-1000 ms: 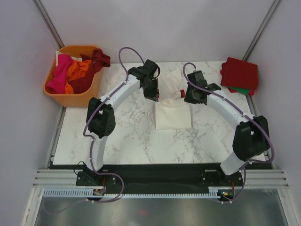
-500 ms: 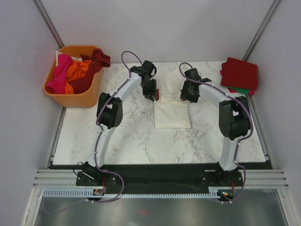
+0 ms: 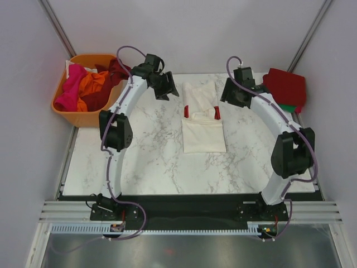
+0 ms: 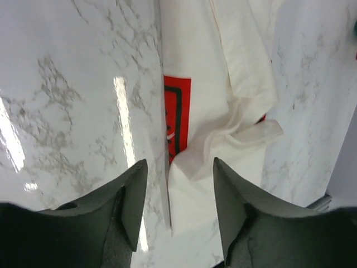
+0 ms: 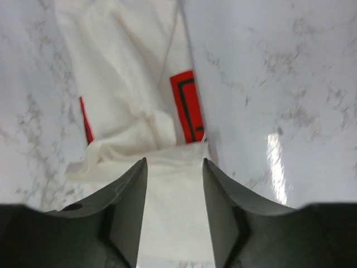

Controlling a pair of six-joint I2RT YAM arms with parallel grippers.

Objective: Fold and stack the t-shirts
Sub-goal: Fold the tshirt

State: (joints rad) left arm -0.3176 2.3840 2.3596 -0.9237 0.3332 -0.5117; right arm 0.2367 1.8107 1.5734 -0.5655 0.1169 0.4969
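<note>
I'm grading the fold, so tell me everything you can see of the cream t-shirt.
The cream t-shirt is soft cloth lying flat on the table as a narrow strip. Its near half is a smooth folded rectangle; the far half is looser and creased. Red print patches show at both edges where the halves meet. The left gripper and right gripper are open, not holding it.

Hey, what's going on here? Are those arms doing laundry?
A robot is folding t-shirts. A cream-white t-shirt with red print lies partly folded in the middle of the table, its far part loose and creased. The left gripper and right gripper hover open on either side of that far part, holding nothing. At the far left, crumpled shirts wait in the orange basket. A folded stack, red over green, sits at the far right corner.
</note>
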